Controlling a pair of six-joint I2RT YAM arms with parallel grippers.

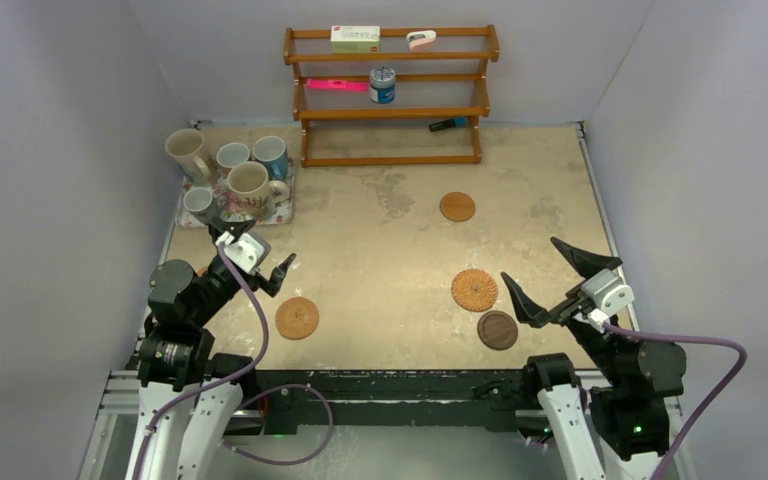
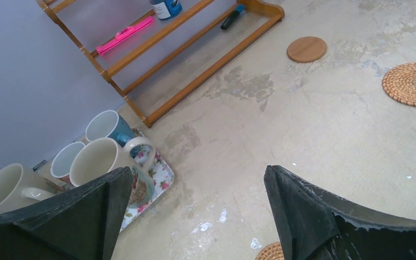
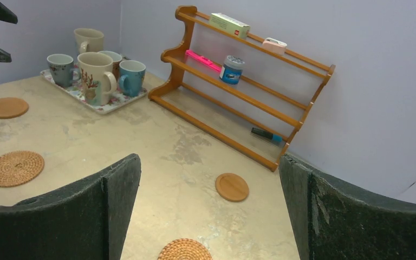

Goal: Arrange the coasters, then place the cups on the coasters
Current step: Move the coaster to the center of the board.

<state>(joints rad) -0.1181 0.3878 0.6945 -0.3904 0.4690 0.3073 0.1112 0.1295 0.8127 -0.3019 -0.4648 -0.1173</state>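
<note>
Coasters lie scattered on the beige table (image 1: 380, 260). A smooth tan coaster (image 1: 457, 206) sits toward the far right and a woven coaster (image 1: 474, 289) lies nearer on the right. A dark brown coaster (image 1: 497, 329) is just on the near side of it (close, but apart), and a second woven coaster (image 1: 297, 318) lies at the near left. The right wrist view shows a second smooth tan coaster (image 3: 6, 107) at the left, below the left arm's fingers. Every coaster is bare.

All five mugs stand bunched on the floral tray (image 1: 286, 205) in the far left corner. They are a tall cream mug (image 1: 188, 152) farthest left, a light blue mug (image 1: 271, 155), a deer-print cream mug (image 1: 250, 185), a small floral mug (image 1: 200, 203), and a fifth mug (image 1: 231, 156) between them (its outer colour is hard to tell).

The left gripper (image 1: 257, 250) hovers just on the near side of the tray, jaws spread wide and holding nothing. The right gripper (image 1: 530, 258) hangs at the near right beside the woven and dark brown coasters, also wide apart and empty.

A wooden rack (image 1: 390, 112) stands against the far wall, with a blue tin (image 1: 382, 85) on a shelf.
</note>
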